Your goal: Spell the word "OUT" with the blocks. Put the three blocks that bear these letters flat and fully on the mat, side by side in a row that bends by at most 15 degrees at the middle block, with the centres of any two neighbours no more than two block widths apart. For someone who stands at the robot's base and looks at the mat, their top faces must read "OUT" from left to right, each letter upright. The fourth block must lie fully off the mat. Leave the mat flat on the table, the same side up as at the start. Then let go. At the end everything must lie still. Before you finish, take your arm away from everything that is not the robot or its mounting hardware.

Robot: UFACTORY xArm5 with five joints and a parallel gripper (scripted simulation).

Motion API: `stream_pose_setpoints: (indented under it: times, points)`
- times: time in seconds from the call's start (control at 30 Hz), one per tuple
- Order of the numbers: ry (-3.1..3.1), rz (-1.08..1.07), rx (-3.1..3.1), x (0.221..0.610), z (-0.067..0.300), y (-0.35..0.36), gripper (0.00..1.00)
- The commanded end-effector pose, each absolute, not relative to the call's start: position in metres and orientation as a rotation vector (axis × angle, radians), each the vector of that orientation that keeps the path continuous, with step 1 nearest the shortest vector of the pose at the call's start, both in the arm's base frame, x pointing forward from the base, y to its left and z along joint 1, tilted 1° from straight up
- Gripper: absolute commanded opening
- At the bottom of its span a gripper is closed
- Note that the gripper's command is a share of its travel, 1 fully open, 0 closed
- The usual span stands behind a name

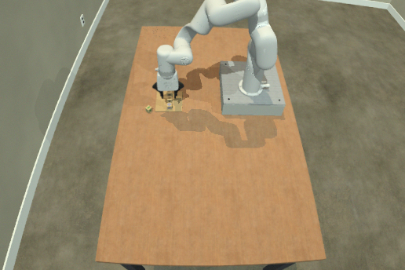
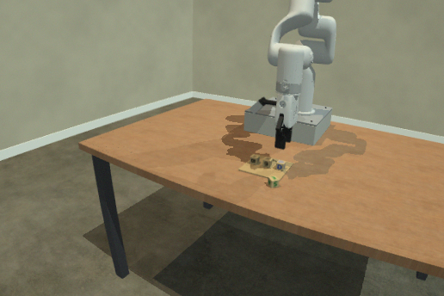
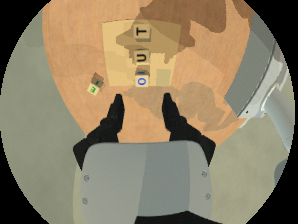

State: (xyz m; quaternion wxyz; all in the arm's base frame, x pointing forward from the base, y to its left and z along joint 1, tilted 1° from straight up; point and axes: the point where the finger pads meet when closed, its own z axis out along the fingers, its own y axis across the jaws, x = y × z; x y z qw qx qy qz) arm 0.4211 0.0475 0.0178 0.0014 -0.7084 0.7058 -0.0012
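Observation:
Three blocks stand in a straight row on the tan mat [image 1: 158, 107] [image 2: 249, 169] [image 3: 112, 55], with small gaps. The wrist view shows top faces O [image 3: 142, 81], in blue, U [image 3: 142, 56] and T [image 3: 142, 32], in black. Seen from the base they read O, U, T from left to right, letters sideways. The O block [image 2: 280, 165] is nearest a mat edge. The fourth block [image 1: 148, 109] [image 2: 273, 182] [image 3: 94, 89], with green letters, lies turned on the table off the mat. My gripper [image 2: 284, 144] [image 3: 143, 100] is part-open and empty, above the blocks.
The robot's grey base box [image 1: 252, 109] [image 2: 281, 131] stands on the table [image 1: 212, 185] [image 2: 366, 203], on the base side of the mat. The arm's shadow falls across the mat and the table.

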Motion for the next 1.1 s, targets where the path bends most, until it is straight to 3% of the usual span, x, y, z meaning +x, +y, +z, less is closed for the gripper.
stream_pose_setpoints:
  times: [0.0,1.07]
  points:
    - [2.213,-0.007,-2.222,0.422,0.016,0.048,0.63]
    - [2.213,-0.007,-2.221,0.422,-0.023,0.048,0.63]
